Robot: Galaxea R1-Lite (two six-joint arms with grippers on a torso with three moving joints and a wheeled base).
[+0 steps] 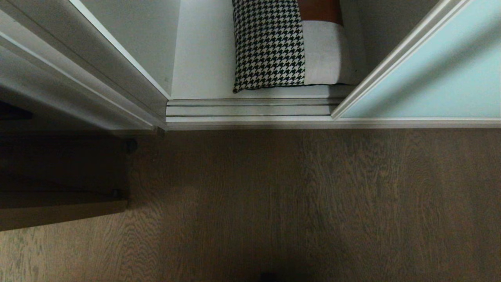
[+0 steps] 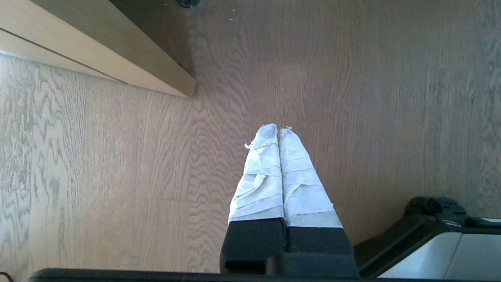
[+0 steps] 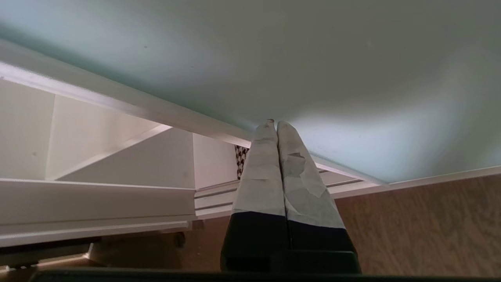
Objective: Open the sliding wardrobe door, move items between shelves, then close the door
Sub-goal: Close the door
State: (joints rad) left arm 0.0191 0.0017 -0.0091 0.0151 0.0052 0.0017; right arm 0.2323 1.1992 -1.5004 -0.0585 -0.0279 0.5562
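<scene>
Wood floor and furniture by the wardrobe

Brown wood-grain floor [image 1: 297,203] fills the lower frame; ridged silver-white floor track [image 1: 250,109] crosses mid-frame; a dark wooden furniture piece [image 1: 58,207] sits lower left, white-grey side panel [image 1: 78,78] upper left.

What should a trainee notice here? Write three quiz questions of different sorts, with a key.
1. True or false: the sliding wardrobe door fully covers the cushion.
2. The right hand points at: A) the door's glass, B) the wooden floor, C) a drawer.
3. Fill in: the left hand hangs over the ___.

Key:
1. false, the cushion shows in the opening, lying on a white shelf.
2. A
3. floor
</scene>
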